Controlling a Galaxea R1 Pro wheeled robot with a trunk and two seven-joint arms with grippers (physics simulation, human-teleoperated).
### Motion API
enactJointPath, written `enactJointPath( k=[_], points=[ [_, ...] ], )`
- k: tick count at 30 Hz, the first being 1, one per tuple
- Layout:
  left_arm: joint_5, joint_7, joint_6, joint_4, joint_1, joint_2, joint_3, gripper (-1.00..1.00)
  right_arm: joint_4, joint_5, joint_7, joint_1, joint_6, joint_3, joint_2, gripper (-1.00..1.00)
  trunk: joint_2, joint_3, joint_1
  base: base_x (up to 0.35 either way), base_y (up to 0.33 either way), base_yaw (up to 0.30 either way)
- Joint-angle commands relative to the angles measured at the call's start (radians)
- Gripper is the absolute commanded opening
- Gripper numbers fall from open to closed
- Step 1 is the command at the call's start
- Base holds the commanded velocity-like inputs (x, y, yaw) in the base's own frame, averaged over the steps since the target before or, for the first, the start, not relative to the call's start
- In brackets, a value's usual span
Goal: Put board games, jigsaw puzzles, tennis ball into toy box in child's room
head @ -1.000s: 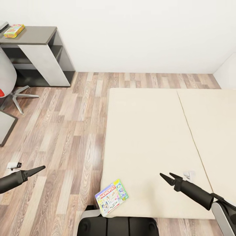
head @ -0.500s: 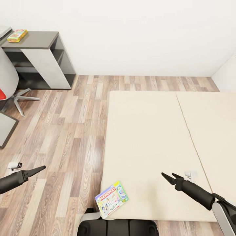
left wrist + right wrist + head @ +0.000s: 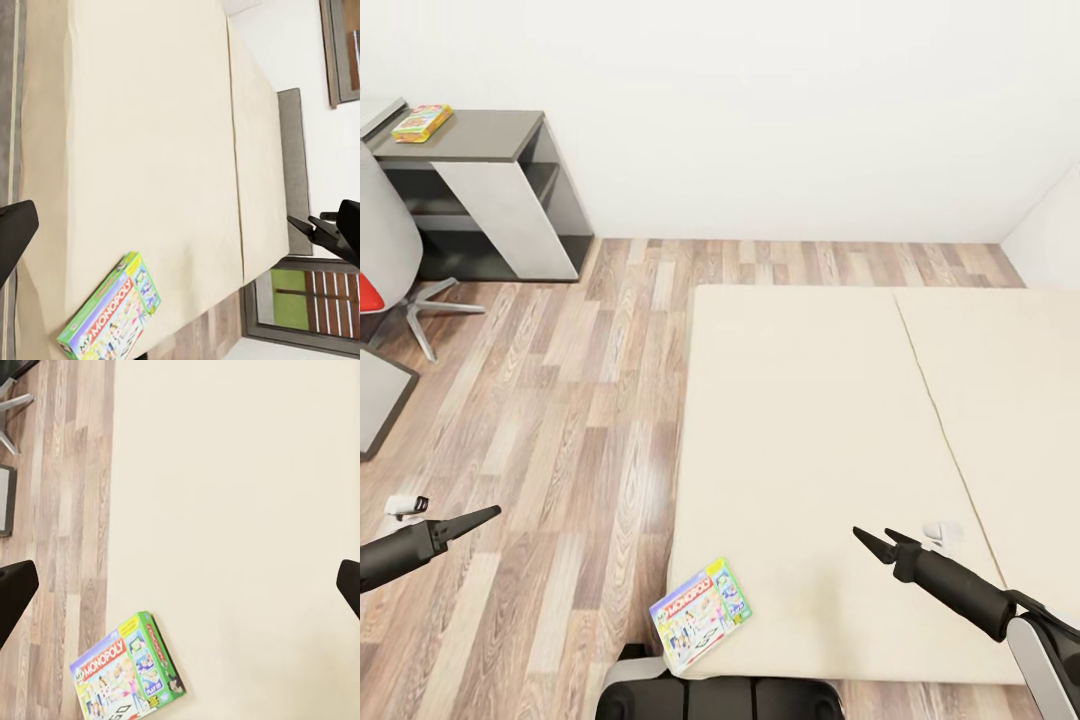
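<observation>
Your right hand (image 3: 872, 541) hovers over the bed (image 3: 800, 400) with its two fingertips wide apart and nothing between them, so treat it as released and empty. Your left hand (image 3: 488, 515) hangs over the wood floor (image 3: 560, 400) off the bed's edge, fingers wide open with nothing in them; a clear gap shows. The coming move turns on one relation: the Monopoly board game (image 3: 700, 608) lies at about 8 o'clock from the right hand and about 4 o'clock from the left hand in the head view. It sits between the two, nearer the right hand, which is already above the mattress. The box rests flat on the near corner of the bed, close to its floor-side edge, with its long axis skewed, running roughly 2 o'clock to 8 o'clock. It is thin and rectangular, lid up, printed blue and multicoloured, with a red title band and green sides. At 11 o'clock, well apart, the dark section of the table (image 3: 470, 135) carries a small yellow and multicoloured box (image 3: 421, 122).
</observation>
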Motion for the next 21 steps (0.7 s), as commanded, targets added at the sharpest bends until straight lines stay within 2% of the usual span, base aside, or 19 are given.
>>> enactJointPath(
  k=[1,7,21],
  points=[
    [0.001,-0.003,0.008,0.000,0.000,0.000,0.000,1.00,0.000,-0.006,0.001,0.000,0.008,-0.001,0.000,1.00,-0.001,0.000,0.001,0.000,0.000,0.000],
    [0.002,-0.005,-0.025,0.000,0.000,0.000,0.000,1.00,0.000,-0.004,0.001,0.000,0.007,-0.001,0.000,1.00,-0.001,0.010,0.001,0.000,0.000,0.000],
    [0.002,-0.006,-0.034,0.000,0.000,0.000,0.000,1.00,0.001,-0.003,0.001,0.000,0.006,0.000,0.000,1.00,-0.001,0.033,0.001,0.000,0.000,0.000]
  ],
)
